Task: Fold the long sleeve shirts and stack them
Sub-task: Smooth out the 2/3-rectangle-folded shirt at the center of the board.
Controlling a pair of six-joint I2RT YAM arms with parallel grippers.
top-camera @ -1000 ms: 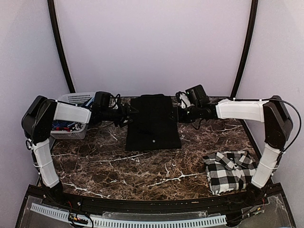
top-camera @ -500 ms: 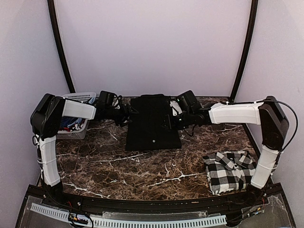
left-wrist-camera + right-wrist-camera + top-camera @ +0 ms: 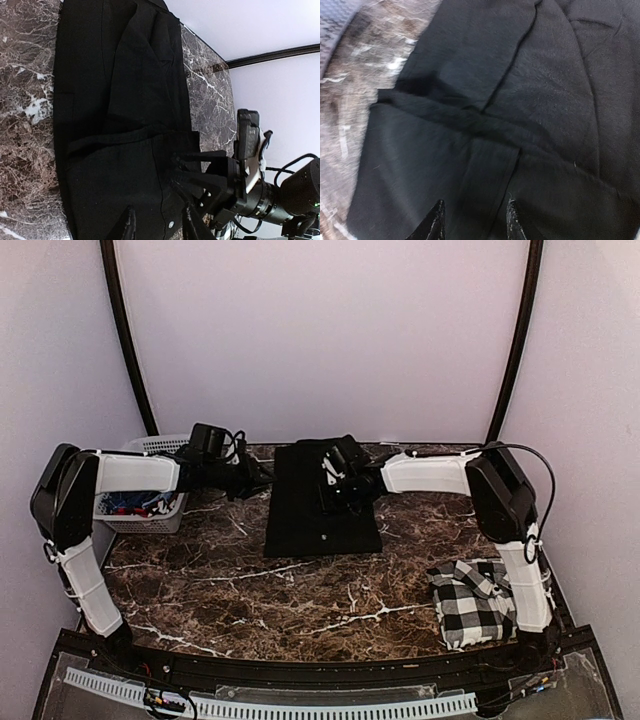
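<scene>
The plain black long sleeve shirt [image 3: 322, 515] lies folded flat at the back middle of the table, one white button [image 3: 322, 536] showing near its front edge. The black-and-white checked shirt [image 3: 485, 600] sits folded at the front right. My left gripper [image 3: 268, 478] is at the black shirt's left edge; in its wrist view the fingers [image 3: 129, 227] stand apart over the black cloth [image 3: 125, 100]. My right gripper [image 3: 328, 485] reaches over the upper middle of the black shirt, open, its fingertips [image 3: 512, 220] just above a fold in the cloth [image 3: 485, 125]. Neither holds anything.
A white lattice basket [image 3: 140, 508] with coloured clothes stands at the back left, under my left arm. The dark marble table [image 3: 250, 590] has a black rail along its near edge. Walls close in the back and both sides.
My right gripper has swung left from the black shirt's right edge to over its middle. The left arm has drawn slightly back towards the basket. Both jaws have narrowed.
</scene>
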